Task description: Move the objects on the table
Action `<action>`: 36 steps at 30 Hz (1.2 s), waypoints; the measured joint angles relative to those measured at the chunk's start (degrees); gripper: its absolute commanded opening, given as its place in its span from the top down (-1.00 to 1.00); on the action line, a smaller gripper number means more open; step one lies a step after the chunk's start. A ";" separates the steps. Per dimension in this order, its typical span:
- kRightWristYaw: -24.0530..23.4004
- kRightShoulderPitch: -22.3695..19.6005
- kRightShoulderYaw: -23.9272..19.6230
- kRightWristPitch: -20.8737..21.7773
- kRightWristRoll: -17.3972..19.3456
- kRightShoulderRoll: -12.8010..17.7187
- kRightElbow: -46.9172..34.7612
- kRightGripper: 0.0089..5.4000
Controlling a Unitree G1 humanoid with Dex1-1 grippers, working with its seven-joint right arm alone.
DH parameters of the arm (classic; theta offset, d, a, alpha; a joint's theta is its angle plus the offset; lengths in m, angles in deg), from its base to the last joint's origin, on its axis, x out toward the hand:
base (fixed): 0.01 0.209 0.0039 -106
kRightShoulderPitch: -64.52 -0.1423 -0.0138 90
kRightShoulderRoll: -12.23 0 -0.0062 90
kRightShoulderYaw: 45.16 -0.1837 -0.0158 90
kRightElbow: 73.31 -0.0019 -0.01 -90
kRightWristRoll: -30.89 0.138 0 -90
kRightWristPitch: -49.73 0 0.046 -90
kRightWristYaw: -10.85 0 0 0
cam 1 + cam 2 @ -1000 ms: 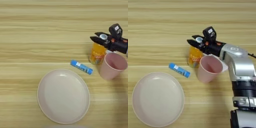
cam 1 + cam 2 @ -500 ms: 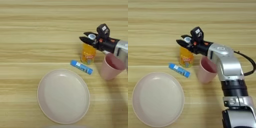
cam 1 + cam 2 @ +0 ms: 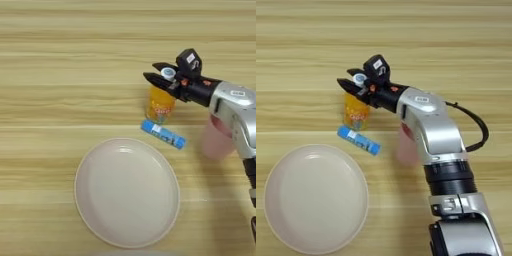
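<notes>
The right gripper (image 3: 161,78) pinched the orange bottle (image 3: 160,102) at its white cap; such a shallow grip might let it slip onto the blue tube (image 3: 163,135).

Light is bright, even and warm, seemingly from overhead. Shadows are soft and short: a faint one lies under the gripper (image 3: 159,78) beside the bottle (image 3: 160,104), another along the near rim of the plate (image 3: 87,205). The silver forearm (image 3: 428,117) carries a mild sheen, no harsh glare. Behind the forearm the cup (image 3: 218,142) looks slightly blurred. The table (image 3: 60,60) grain stays fairly straight toward the edges.
</notes>
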 measured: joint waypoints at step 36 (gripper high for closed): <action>-3.34 0.96 0.28 5.93 -0.79 -3.63 2.32 0.15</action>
